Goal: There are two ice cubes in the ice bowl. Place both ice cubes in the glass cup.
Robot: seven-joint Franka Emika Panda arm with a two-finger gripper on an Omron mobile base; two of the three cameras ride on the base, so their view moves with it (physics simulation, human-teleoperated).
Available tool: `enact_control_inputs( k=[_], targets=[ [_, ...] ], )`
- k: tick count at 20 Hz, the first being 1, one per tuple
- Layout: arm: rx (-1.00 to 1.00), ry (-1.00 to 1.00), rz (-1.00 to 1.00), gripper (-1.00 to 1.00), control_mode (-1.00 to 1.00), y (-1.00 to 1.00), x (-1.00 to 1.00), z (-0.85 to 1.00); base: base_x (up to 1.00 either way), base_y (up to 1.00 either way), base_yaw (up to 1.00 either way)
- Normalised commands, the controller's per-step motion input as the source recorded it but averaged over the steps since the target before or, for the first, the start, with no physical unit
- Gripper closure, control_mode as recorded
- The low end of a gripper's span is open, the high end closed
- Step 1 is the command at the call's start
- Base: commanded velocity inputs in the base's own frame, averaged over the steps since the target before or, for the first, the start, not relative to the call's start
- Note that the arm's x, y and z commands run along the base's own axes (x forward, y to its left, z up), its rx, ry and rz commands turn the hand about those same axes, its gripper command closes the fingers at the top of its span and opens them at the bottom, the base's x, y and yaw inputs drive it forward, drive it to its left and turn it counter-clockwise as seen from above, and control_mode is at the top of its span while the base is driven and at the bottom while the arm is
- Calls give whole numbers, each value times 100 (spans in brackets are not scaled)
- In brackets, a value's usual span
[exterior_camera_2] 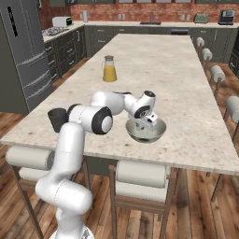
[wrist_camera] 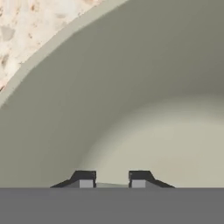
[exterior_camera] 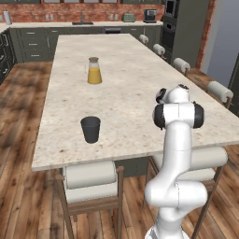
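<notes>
Gripper pinched narrow in the ice bowl on a pale sliver at 6 o'clock, probably an ice cube: light, slippery, grip flat faces

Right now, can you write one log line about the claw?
claw: shut, down inside ice bowl | held thing: cannot tell | glass cup: upright on counter, apart from bowl

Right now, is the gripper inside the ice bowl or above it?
Inside. The gripper reaches below the ice bowl rim, shut; what it holds, cannot tell.
</notes>
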Motion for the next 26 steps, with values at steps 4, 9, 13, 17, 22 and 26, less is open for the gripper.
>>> enact_control_inputs(
  k=[4, 9, 13, 17, 22, 26],
  targets=[
    [1, 0, -8, 100, -100, -1, -17, 44, 0, 0, 0],
    [4, 0, -2, 100, -100, -1, -72, 100, 0, 0, 0],
    [0, 7, 0, 100, -100, 4, -100, 100, 0, 0, 0],
    [0, 8, 0, 100, -100, 59, -100, 97, 0, 0, 0],
    [-3, 5, 0, 100, -100, 100, -60, 54, 0, 0, 0],
    [-1, 8, 0, 100, -100, 100, -24, 2, 0, 0, 0]
  ],
)
